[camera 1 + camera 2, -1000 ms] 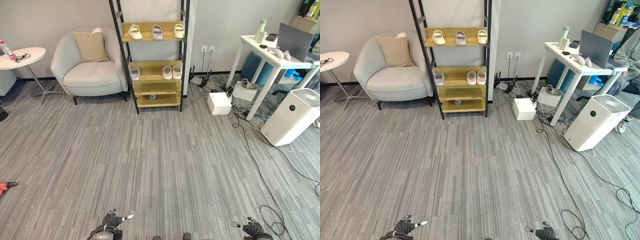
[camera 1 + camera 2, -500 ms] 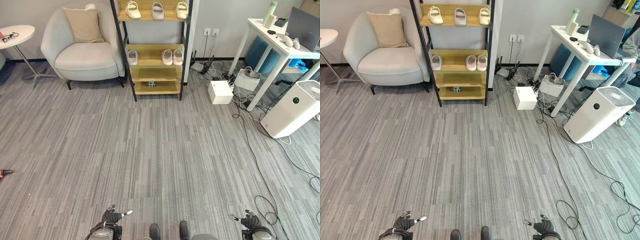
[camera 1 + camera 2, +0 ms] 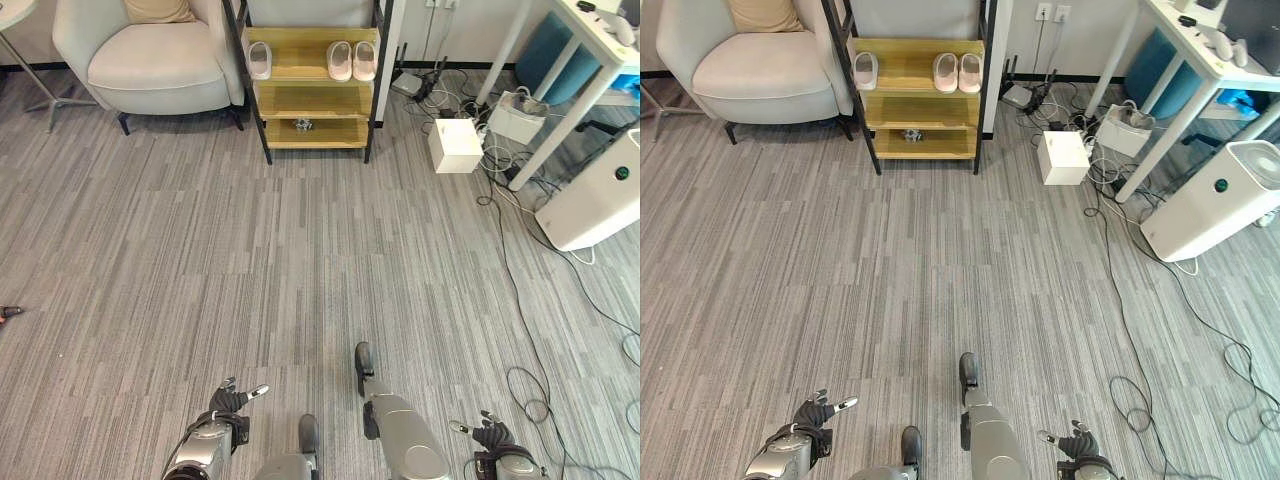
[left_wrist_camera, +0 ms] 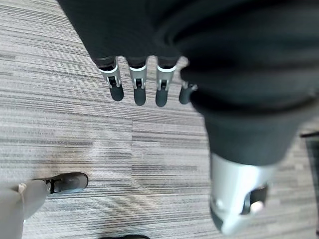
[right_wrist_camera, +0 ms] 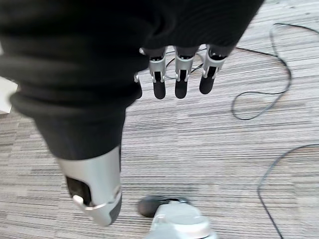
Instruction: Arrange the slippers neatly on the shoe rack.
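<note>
While both arms hang low at the near edge of the head views, the left hand (image 3: pixel 228 404) and the right hand (image 3: pixel 491 434) are each empty, fingers straight and relaxed with the thumb standing off to one side. In the wrist views the left hand's fingers (image 4: pixel 139 91) and the right hand's fingers (image 5: pixel 181 79) point out over bare grey striped carpet (image 3: pixel 300 270), touching nothing.

Well ahead of the fingertips, across the open carpet, stands the wooden shoe rack (image 3: pixel 312 98) with its black frame. On its upper visible shelf lie three pale slippers: a single slipper (image 3: pixel 259 59) toward the left post, and a pair of slippers (image 3: pixel 351 59) side by side near the right post, all toes pointing away from the wall. A small dark object (image 3: pixel 303 124) sits on the lowest shelf; what it is cannot be told.

Left of the rack, just beside it, is a light grey armchair (image 3: pixel 150 65). Beyond the right hand's fingers, far off, are a white box (image 3: pixel 455 144), a tangle of cables (image 3: pixel 500 130), a white table (image 3: pixel 590 70) and a white air purifier (image 3: pixel 603 195). Far out from the left hand's fingers, a small red tool (image 3: pixel 6 313) lies at the carpet's edge.
</note>
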{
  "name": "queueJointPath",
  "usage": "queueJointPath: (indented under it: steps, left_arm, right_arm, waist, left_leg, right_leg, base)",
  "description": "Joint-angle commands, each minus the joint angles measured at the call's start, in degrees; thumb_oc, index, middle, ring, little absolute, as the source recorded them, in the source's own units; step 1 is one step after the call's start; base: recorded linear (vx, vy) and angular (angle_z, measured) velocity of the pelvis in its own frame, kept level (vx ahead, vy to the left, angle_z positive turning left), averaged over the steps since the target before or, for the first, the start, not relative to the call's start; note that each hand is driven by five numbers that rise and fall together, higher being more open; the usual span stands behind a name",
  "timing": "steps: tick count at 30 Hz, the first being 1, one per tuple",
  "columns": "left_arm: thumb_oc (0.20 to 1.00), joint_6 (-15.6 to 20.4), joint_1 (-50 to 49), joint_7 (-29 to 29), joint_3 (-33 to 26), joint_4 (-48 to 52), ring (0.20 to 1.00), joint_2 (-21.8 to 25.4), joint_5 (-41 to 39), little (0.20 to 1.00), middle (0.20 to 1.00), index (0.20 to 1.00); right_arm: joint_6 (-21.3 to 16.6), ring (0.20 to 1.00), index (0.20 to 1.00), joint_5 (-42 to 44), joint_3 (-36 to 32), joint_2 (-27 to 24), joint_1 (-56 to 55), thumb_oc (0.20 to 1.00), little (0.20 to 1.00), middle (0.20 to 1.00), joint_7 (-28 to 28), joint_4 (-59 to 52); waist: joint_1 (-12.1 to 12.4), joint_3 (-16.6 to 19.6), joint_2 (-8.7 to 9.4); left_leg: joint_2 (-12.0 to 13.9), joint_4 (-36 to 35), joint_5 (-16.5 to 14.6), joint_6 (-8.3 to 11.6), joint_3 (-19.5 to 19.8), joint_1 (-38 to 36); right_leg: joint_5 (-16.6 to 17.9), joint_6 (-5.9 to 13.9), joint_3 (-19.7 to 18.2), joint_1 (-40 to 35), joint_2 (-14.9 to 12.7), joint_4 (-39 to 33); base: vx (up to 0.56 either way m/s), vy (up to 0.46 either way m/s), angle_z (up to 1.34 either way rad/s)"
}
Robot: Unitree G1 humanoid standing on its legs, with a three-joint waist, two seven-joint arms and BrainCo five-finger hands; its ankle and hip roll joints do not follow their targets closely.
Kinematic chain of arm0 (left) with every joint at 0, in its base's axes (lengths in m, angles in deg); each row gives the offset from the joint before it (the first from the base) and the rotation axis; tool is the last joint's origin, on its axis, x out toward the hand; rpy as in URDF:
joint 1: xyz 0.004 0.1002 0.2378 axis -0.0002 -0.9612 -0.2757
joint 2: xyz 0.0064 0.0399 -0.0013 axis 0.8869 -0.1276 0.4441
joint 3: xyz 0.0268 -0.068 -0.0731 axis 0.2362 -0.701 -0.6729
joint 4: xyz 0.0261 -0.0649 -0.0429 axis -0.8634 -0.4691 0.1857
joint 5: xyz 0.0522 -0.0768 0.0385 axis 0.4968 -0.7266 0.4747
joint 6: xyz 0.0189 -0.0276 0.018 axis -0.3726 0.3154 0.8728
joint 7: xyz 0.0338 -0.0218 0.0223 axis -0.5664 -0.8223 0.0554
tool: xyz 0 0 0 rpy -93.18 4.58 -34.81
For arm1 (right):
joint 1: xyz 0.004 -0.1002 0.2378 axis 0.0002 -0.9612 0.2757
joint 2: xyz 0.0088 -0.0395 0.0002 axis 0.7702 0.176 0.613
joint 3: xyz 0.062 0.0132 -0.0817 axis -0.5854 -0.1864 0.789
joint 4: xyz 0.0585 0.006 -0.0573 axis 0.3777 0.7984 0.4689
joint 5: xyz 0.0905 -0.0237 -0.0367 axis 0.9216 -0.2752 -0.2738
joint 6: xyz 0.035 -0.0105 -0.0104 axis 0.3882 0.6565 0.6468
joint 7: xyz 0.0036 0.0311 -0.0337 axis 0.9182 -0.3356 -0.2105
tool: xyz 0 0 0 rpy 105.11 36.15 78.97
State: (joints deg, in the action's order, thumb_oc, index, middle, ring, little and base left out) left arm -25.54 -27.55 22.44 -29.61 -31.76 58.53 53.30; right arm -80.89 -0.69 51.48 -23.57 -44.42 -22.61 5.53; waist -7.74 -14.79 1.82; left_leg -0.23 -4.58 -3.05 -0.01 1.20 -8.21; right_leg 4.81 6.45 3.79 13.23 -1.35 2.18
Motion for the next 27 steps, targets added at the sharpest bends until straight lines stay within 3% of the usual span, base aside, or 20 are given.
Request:
queueJointPath:
  steps: [1,2,4,5,6,7,8,10,12,13,14,15,18,20,21,23,25,26,27]
  left_arm:
    - [1.0,1.0,0.7,0.3,-0.5,-0.2,1.0,0.0,0.1,1.0,1.0,1.0]
    - [1.0,1.0,0.6,0.5,-0.3,-0.2,1.0,0.0,0.0,1.0,1.0,1.0]
    - [1.0,1.0,0.7,0.8,-0.5,-0.1,1.0,0.2,-0.1,1.0,1.0,1.0]
    - [1.0,1.0,0.6,1.0,-0.3,0.5,1.0,0.2,-0.5,1.0,1.0,1.0]
    - [1.0,1.1,0.6,1.0,-0.1,0.7,1.0,0.3,-0.6,1.0,1.0,1.0]
    - [1.0,1.1,0.6,1.0,-0.1,0.7,1.0,0.3,-0.6,1.0,1.0,1.0]
    - [1.0,1.0,0.7,0.7,0.0,1.0,1.0,0.5,-0.8,1.0,1.0,1.0]
    - [1.0,0.9,0.5,1.0,0.0,1.3,1.0,0.6,-0.5,1.0,1.0,1.0]
    - [1.0,0.9,0.2,1.0,0.0,1.7,1.0,0.8,-0.2,1.0,1.0,1.0]
    - [1.0,0.6,-0.5,1.2,0.0,1.9,1.0,0.9,0.3,1.0,1.0,1.0]
    - [1.0,0.6,-0.6,1.2,0.0,1.9,1.0,0.9,0.3,1.0,1.0,1.0]
    - [1.0,0.4,-0.9,1.3,0.2,2.0,1.0,0.8,1.0,1.0,1.0,1.0]
    - [1.0,0.4,-1.6,1.0,-0.1,1.6,1.0,0.7,1.3,1.0,1.0,1.0]
    - [1.0,0.4,-1.8,1.0,-0.3,1.3,1.0,0.6,1.3,1.0,1.0,1.0]
    - [1.0,0.3,-2.4,1.1,-0.5,0.9,1.0,0.3,0.9,1.0,1.0,1.0]
    - [1.0,0.3,-2.4,1.1,-0.3,0.6,1.0,0.3,1.1,1.0,1.0,1.0]
    - [1.0,0.1,-2.5,1.2,-0.1,0.3,1.0,0.3,1.4,1.0,1.0,1.0]
    - [1.0,0.1,-2.5,1.2,-0.1,0.3,1.0,0.3,1.4,1.0,1.0,1.0]
    - [1.0,-0.1,-2.7,1.5,0.2,0.9,1.0,0.9,1.5,1.0,1.0,1.0]
  right_arm:
    - [-1.8,1.0,1.0,2.2,-2.3,-3.5,0.9,1.0,1.0,1.0,-0.2,-0.8]
    - [-2.0,1.0,1.0,2.7,-2.5,-3.7,0.6,1.0,1.0,1.0,-0.1,-0.9]
    - [-2.1,1.0,1.0,3.0,-2.6,-3.9,-0.2,1.0,1.0,1.0,0.3,-0.8]
    - [-2.0,1.0,1.0,3.1,-2.7,-4.3,-0.6,1.0,1.0,1.0,0.4,-1.1]
    - [-2.0,1.0,1.0,3.0,-2.7,-4.6,-0.7,1.0,1.0,1.0,0.4,-1.4]
    - [-2.0,1.0,1.0,3.0,-2.7,-4.6,-0.7,1.0,1.0,1.0,0.4,-1.4]
    - [-1.7,1.0,1.0,2.9,-2.9,-5.0,-0.6,1.0,1.0,1.0,0.4,-1.7]
    - [-1.5,1.0,1.0,3.0,-3.2,-5.5,-0.3,1.0,1.0,1.0,0.2,-1.7]
    - [-1.5,1.0,1.0,2.8,-3.1,-5.6,-0.3,1.0,1.0,1.0,0.3,-2.1]
    - [-1.5,1.0,1.0,2.5,-2.9,-5.5,-0.8,1.0,1.0,1.0,0.5,-2.8]
    - [-1.4,1.0,1.0,2.5,-2.9,-5.5,-0.9,1.0,1.0,1.0,0.5,-2.8]
    - [-1.5,1.0,1.0,1.9,-2.8,-5.3,-1.2,1.0,1.0,1.0,0.5,-2.8]
    - [-1.4,1.0,1.0,1.6,-2.2,-5.3,-0.2,1.0,1.0,1.0,0.3,-2.4]
    - [-1.3,1.0,1.0,1.5,-2.2,-5.2,0.0,1.0,1.0,1.0,0.3,-2.3]
    - [-1.2,1.0,1.0,1.3,-1.9,-4.5,-0.3,1.0,1.0,1.0,1.0,-3.1]
    - [-1.0,1.0,1.0,0.9,-1.6,-4.5,-0.3,1.0,1.0,1.0,1.2,-2.8]
    - [-0.8,1.0,1.0,0.7,-1.0,-3.6,0.2,1.0,1.0,1.0,1.8,-1.4]
    - [-0.8,1.0,1.0,0.7,-1.0,-3.5,0.2,1.0,1.0,1.0,1.8,-1.4]
    - [-0.8,1.0,1.0,0.7,-0.8,-3.2,0.2,1.0,1.0,1.0,2.4,-0.6]
  waist:
    - [-2.3,2.1,-3.48]
    - [-2.8,2.4,-3.78]
    - [-2.9,2.5,-3.62]
    - [-2.0,1.4,-2.38]
    - [-1.3,0.7,-1.62]
    - [-1.3,0.7,-1.66]
    - [-0.2,-0.2,-0.55]
    - [1.5,-0.9,0.49]
    - [2.4,-1.0,0.43]
    - [3.3,-0.6,-0.33]
    - [3.4,-0.7,-0.14]
    - [4.1,-0.6,-1.29]
    - [5.6,0.1,-1.87]
    - [5.8,0.3,-1.96]
    - [5.8,2.3,-1.97]
    - [6.0,2.8,-1.74]
    - [6.5,4.4,0.12]
    - [6.6,4.4,0.2]
    - [6.7,4.7,1.59]
  left_leg:
    - [3.3,2.5,-1.3,2.84,-2.7,-8.0]
    - [4.3,4.4,-0.5,3.53,-3.1,-7.5]
    - [5.5,12.8,3.9,5.24,-3.9,-4.7]
    - [4.4,23.1,7.3,5.24,-3.1,0.0]
    - [3.7,28.1,8.6,4.86,-2.4,2.4]
    - [3.8,28.5,8.5,4.88,-2.4,2.6]
    - [2.8,32.2,9.0,3.72,-2.3,6.7]
    - [1.5,28.3,5.6,2.23,-5.1,16.1]
    - [1.1,24.8,5.0,2.03,-5.9,17.6]
    - [1.7,16.2,7.5,2.6,-6.8,19.9]
    - [1.5,15.6,7.7,2.57,-7.0,19.3]
    - [2.5,7.4,12.9,3.66,-8.3,20.6]
    - [1.9,0.3,15.9,4.64,-8.9,21.6]
    - [2.2,0.3,16.6,4.97,-10.2,21.3]
    - [2.5,-0.1,16.8,4.14,-12.1,19.5]
    - [2.2,0.2,16.5,3.54,-12.8,19.2]
    - [1.3,3.2,13.5,1.88,-13.4,18.5]
    - [1.3,3.4,13.4,1.86,-13.5,18.5]
    - [0.3,4.0,11.1,0.63,-14.0,17.1]
  right_leg:
    - [-1.6,-1.03,1.0,1.3,4.2,3.8]
    - [-2.4,-1.6,1.3,0.5,4.6,3.9]
    - [-4.1,-3.13,1.3,-2.6,5.3,3.6]
    - [-5.0,-4.5,0.5,-6.3,5.1,2.2]
    - [-5.4,-5.2,-0.2,-7.8,5.1,1.7]
    - [-5.4,-5.21,-0.1,-7.8,5.2,1.6]
    - [-6.4,-6.0,-1.1,-9.8,4.7,1.4]
    - [-7.3,-5.5,-3.2,-13.5,3.7,0.3]
    - [-8.0,-5.24,-4.4,-15.2,3.9,-0.1]
    - [-9.4,-5.04,-5.4,-17.5,4.9,-0.5]
    - [-9.6,-5.0,-5.5,-17.9,4.7,-0.5]
    - [-10.7,-4.92,-6.5,-20.9,5.8,-1.1]
    - [-12.1,-4.7,-9.5,-25.6,6.1,-2.6]
    - [-12.5,-4.55,-10.3,-26.8,5.8,-3.0]
    - [-13.8,-3.92,-10.9,-28.9,4.9,-3.7]
    - [-14.4,-3.67,-11.0,-29.1,4.0,-3.5]
    - [-13.6,-1.97,-11.6,-28.9,2.5,0.4]
    - [-13.7,-1.94,-11.7,-28.8,2.4,0.5]
    - [-10.7,-0.03,-11.7,-26.9,1.6,6.7]
  base:
    - [0.36,-0.219,0.13]
    - [0.4,-0.283,0.43]
    - [0.33,-0.262,0.47]
    - [0.28,-0.268,0.26]
    - [0.19,-0.196,0.17]
    - [0.19,-0.184,-0.13]
    - [0.23,-0.143,-0.31]
    - [0.32,-0.12,-0.28]
    - [0.33,0.012,-0.13]
    - [0.38,0.039,-0.16]
    - [0.53,0.058,-0.49]
    - [0.29,0.03,-0.55]
    - [0.43,0.072,-0.29]
    - [0.45,0.129,-0.4]
    - [0.6,0.202,-0.68]
    - [0.44,0.151,-0.51]
    - [0.42,0.125,-0.14]
    - [0.37,0.102,-0.19]
    - [0.32,0.107,-0.25]
